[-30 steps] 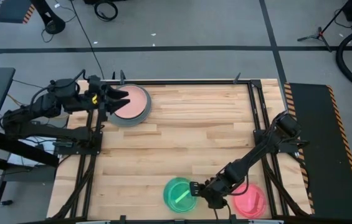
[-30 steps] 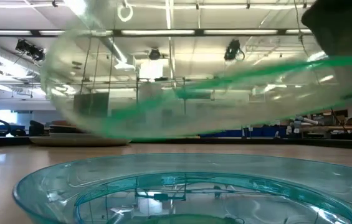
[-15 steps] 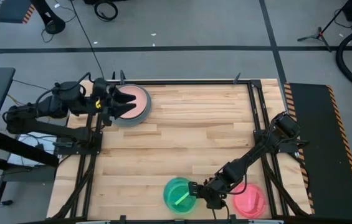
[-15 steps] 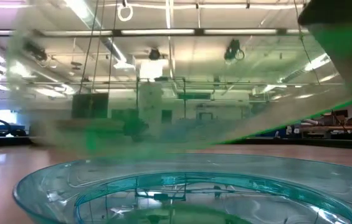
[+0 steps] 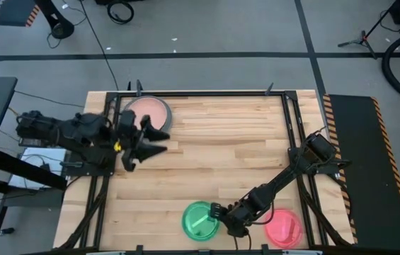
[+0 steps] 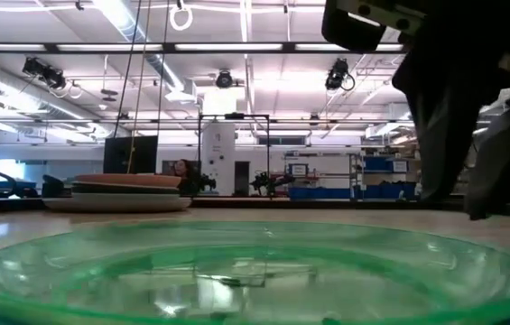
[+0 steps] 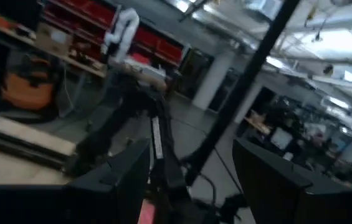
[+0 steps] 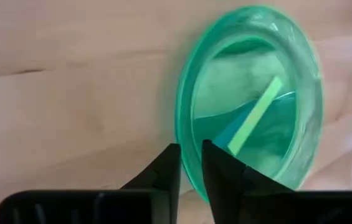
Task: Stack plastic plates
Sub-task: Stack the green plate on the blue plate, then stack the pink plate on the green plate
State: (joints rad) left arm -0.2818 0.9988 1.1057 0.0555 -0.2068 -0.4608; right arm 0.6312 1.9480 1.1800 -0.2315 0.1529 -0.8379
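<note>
Seemingly mid-stack, the right gripper (image 5: 215, 211) had its jaws opening, having just let go of the green plate at the counter's (image 5: 221, 156) front edge, while the left gripper (image 5: 153, 142) moved toward the front, jaws wide.

Green translucent plate (image 5: 200, 220) showing lime stripe inside. Red-pink plate (image 5: 284, 228) sitting nr it. Salmon plate (image 5: 149, 110) topping grey stack. Arms showing dark; table (image 5: 214, 156) showing pale wood grain.

The table (image 5: 214, 152) is pale, matt planked wood with visible grain, the green plate (image 8: 250, 99) is glossy see-through plastic catching bright reflections, the red-pink plate (image 5: 284, 228) is shiny translucent plastic, and the salmon plate (image 5: 150, 110) looks opaque and smooth on a dull grey one.
</note>
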